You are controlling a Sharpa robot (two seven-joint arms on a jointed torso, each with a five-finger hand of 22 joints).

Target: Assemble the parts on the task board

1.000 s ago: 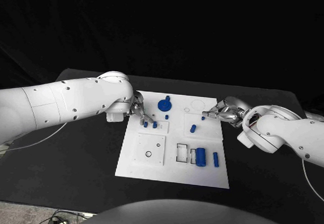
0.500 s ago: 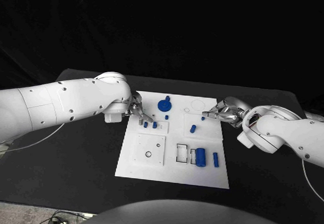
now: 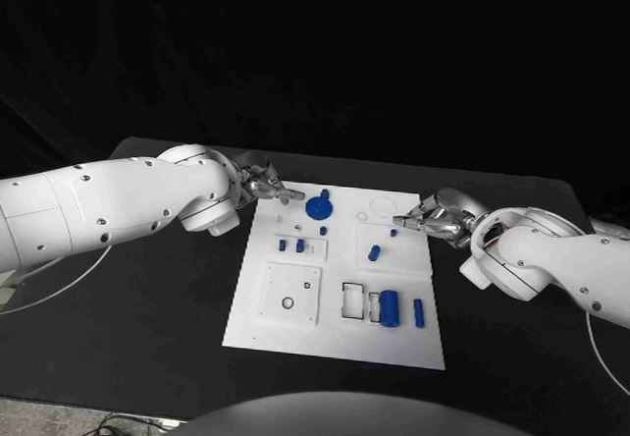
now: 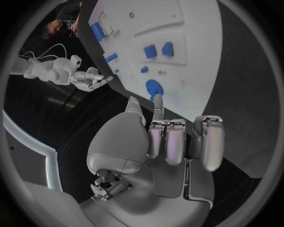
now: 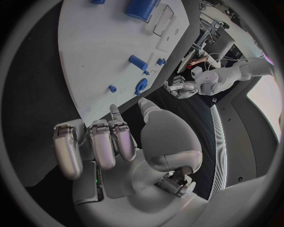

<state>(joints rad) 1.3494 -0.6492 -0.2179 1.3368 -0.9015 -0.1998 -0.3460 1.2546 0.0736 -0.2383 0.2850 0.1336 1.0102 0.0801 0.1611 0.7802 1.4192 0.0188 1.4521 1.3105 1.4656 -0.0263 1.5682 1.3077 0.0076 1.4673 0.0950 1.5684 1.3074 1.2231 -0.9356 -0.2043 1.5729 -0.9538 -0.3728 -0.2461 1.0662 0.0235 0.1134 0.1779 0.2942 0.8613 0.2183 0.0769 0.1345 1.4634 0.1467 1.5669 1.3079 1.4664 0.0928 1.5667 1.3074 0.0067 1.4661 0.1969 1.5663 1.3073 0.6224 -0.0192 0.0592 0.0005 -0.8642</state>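
Note:
The white task board (image 3: 335, 322) lies in the middle of the table. On it are a blue round disc with a knob (image 3: 319, 206), two short blue pegs (image 3: 291, 244) standing side by side, a small blue piece (image 3: 374, 251), a thick blue cylinder (image 3: 390, 307) and a thin blue bar (image 3: 419, 312). My left hand (image 3: 262, 188) hovers off the board's far left corner, fingers closed, holding nothing. The left wrist view has the disc (image 4: 153, 88) just beyond its fingertips (image 4: 158, 101). At the board's far right edge my right hand (image 3: 426, 220) is empty, also seen as my right hand (image 5: 112, 142).
Black tabletop (image 3: 140, 307) surrounds the board on all sides. Framed rectangular recesses (image 3: 355, 297) and a square plate with a small hole (image 3: 290, 291) sit in the board's near half. A thin ring outline (image 3: 384, 202) marks its far right corner.
My left hand has lifted away from the two short pegs and drawn back to the board's far left corner. The pegs stay standing. The right hand has not moved.

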